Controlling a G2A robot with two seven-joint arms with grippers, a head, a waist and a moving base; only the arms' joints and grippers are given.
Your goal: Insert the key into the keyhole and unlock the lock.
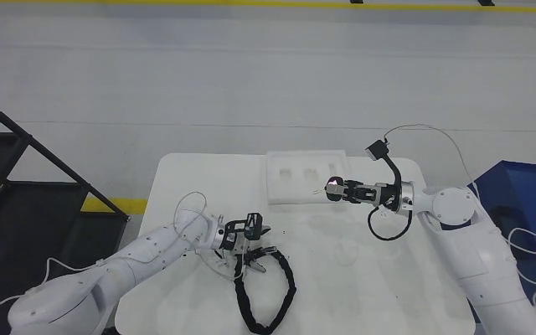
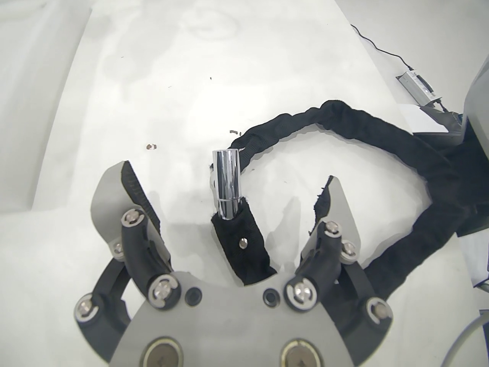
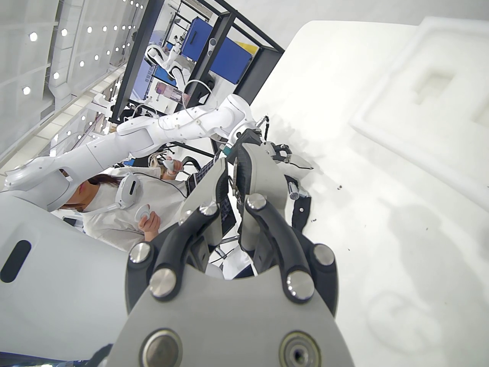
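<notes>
A black fabric-covered cable lock [image 1: 270, 303] lies in a loop at the table's front. Its chrome cylinder end [image 2: 227, 185] sticks out of a black sleeve [image 2: 244, 246] and lies between the fingers of my left gripper [image 2: 227, 177], which is open and straddles it without touching it. In the top view the left gripper [image 1: 255, 249] sits at the loop's upper end. My right gripper [image 1: 333, 186] hovers above the table by the foam tray's front edge. It is shut on a small thin key [image 3: 233, 177], seen edge-on between the pads.
A white foam tray [image 1: 306, 176] with shallow square pockets lies at the back of the white table [image 1: 352, 285]. Bare tabletop lies between the two arms. A black frame stands off the table's left side, and a blue bin off its right.
</notes>
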